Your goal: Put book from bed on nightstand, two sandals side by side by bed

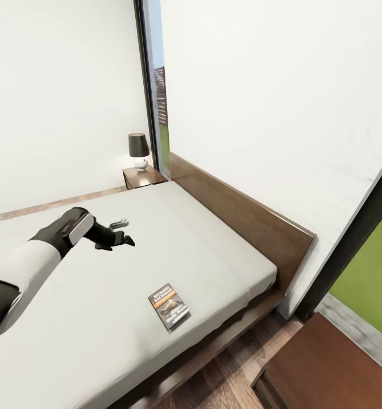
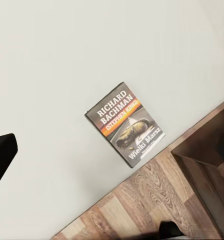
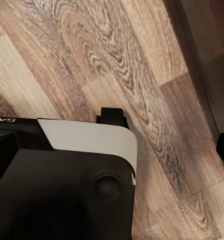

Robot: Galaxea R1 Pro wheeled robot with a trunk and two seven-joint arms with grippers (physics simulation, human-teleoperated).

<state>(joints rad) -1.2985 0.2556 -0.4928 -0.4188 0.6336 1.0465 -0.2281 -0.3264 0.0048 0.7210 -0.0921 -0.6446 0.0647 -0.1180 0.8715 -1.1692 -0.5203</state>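
Book [image 1: 169, 306] placement: flat on the light grey mattress of the bed [image 1: 157, 250], face up, close to the mattress edge nearest the robot and toward the right end of the bed. The left wrist view shows the book [image 2: 125, 124] in detail: a thin paperback with a dark cover, white lettering "RICHARD BACHMAN", an orange band carrying small text, a central photo of a dark object, and further white lettering below the photo. Cover corners lie square; no page lifts.

Left gripper [image 1: 118, 237]: extended over the mattress at the left of the scene, well apart from the book and farther from the robot than it. It grips nothing; how far the fingers are spread cannot be told.

Right gripper: its degree of opening cannot be told. The right wrist view shows the wood-plank floor [image 3: 92, 60] and part of the robot base [image 3: 62, 185].

Nightstand [image 1: 142, 176]: at the far end of the bed beside the headboard [image 1: 242, 216], bearing a lamp [image 1: 138, 150] with a dark shade. A second dark brown cabinet [image 1: 327, 369] stands at the near right.
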